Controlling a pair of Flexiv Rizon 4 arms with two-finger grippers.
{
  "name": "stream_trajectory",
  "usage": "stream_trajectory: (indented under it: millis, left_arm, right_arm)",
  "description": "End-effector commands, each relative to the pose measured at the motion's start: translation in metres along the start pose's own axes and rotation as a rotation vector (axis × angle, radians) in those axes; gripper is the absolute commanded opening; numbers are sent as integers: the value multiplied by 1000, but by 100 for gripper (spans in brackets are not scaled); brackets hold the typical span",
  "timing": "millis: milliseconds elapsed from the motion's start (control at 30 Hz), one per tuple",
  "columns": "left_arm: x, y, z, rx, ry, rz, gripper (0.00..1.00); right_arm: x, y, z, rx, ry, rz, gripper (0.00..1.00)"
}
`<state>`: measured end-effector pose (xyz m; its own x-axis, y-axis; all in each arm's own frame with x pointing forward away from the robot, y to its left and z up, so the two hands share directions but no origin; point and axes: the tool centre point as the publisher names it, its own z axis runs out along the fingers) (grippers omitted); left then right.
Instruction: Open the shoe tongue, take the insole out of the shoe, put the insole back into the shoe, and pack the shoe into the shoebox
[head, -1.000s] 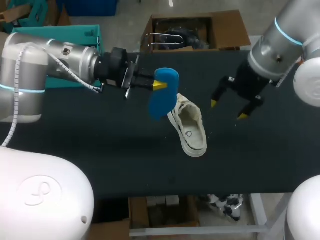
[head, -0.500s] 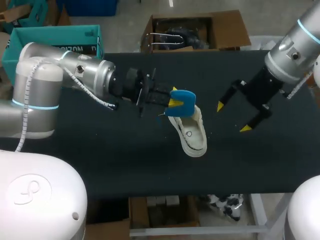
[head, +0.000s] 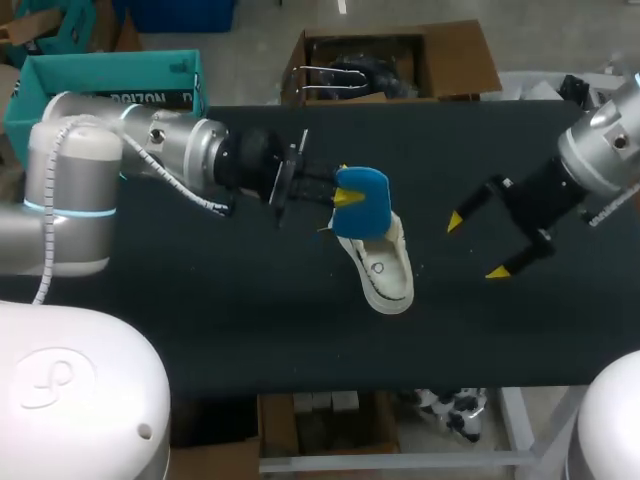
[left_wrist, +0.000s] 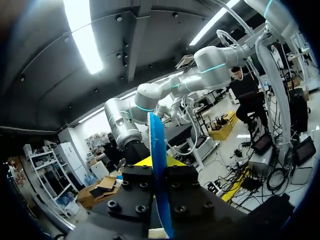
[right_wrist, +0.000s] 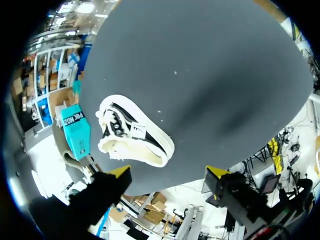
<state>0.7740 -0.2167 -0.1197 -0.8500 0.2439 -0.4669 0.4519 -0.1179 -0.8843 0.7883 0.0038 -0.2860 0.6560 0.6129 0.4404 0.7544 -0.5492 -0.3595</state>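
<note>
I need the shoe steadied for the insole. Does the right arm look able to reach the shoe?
Probably yes: the right tool is open beside the shoe, bare table between; the insole in the left tool overhangs one end.

At frame centre, a bright blue flat insole (head: 362, 205) is standing out against a cream-white canvas shoe (head: 388, 272) and a black cloth tabletop (head: 200, 310).

A table (head: 200, 320) with a matte black top spans the head view, its far edge toward 12 o'clock and its near edge toward 6 o'clock. Its white frame leg (head: 512, 415) shows below the near edge at 5 o'clock. The right wrist view shows a few pale specks on the top.
</note>
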Motion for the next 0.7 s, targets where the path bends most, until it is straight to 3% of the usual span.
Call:
stream_trajectory:
  millis: [33,233,267,300,500,700]
  left_arm:
    - [-4,-4,-14,84,-95,-122,0]
    - [-6,-8,-18,110,-127,-160,0]
    - [-16,-19,-26,184,-198,-344,0]
    - [-17,-18,-27,188,-214,-398,0]
    - [-24,-19,-30,235,-239,-562,0]
    - [-27,-16,-30,222,-258,-632,0]
  right_arm:
    - [0,1,-1,-5,-6,10,100]
    - [0,1,-2,-6,-4,11,100]
    - [-1,2,-1,-7,-16,13,100]
    - [-1,2,-1,-8,-17,12,100]
    - [-3,5,0,-8,-24,8,100]
    - [-5,8,1,-3,-28,4,100]
